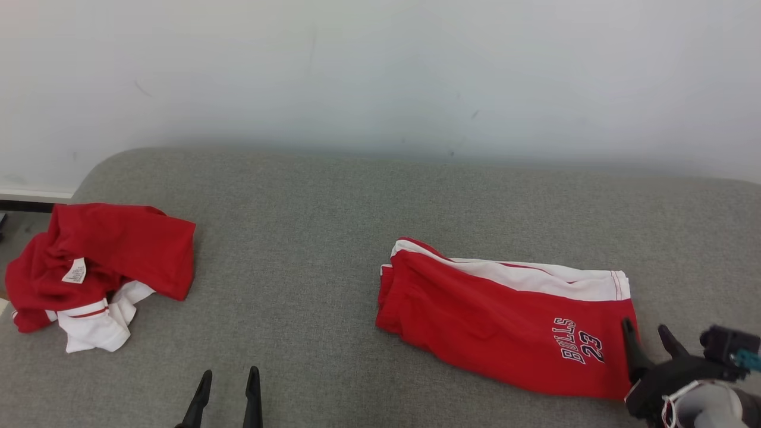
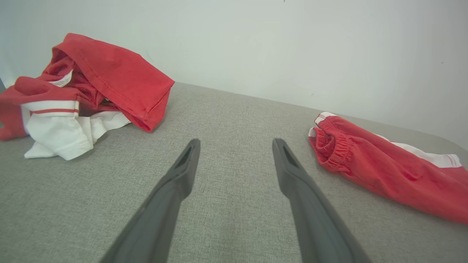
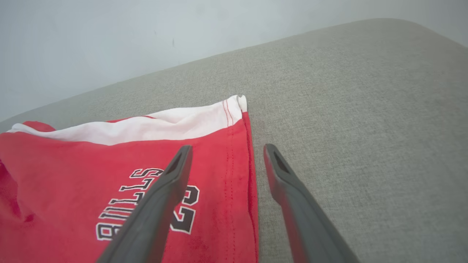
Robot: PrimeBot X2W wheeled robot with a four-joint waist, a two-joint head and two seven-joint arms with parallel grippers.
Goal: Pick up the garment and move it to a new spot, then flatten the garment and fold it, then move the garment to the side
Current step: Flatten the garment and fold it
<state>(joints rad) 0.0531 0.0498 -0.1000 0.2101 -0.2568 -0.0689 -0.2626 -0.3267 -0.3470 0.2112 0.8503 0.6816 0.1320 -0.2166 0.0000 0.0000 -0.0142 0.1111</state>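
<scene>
the garment [image 1: 505, 321], a pair of red shorts folded into a long flat shape, is lying on the grey upholstered surface [image 1: 309, 238], right of the middle and towards the near edge. its white side stripe [image 1: 535, 276] is running along the far side, the gathered waistband [image 2: 331, 146] is sitting at the left end, and the lettering [image 1: 579, 340] "bulls 23" is showing near the hem at the right end. the right gripper [image 1: 648, 337] is hovering at that hem with its fingers spread apart and gripping nothing: one finger is reaching over the red cloth beside the lettering, the other over bare grey fabric just right of the hem; whether either is touching the cloth i cannot tell. the left gripper [image 1: 229, 383] is hanging at the near edge, well apart from the garment on its left, fingers likewise spread and empty. far to the left a second red and white garment [image 1: 95, 267] is lying crumpled, a white label [image 1: 75, 271] facing up. a pale wall [image 1: 380, 71] is rising behind the far edge.
</scene>
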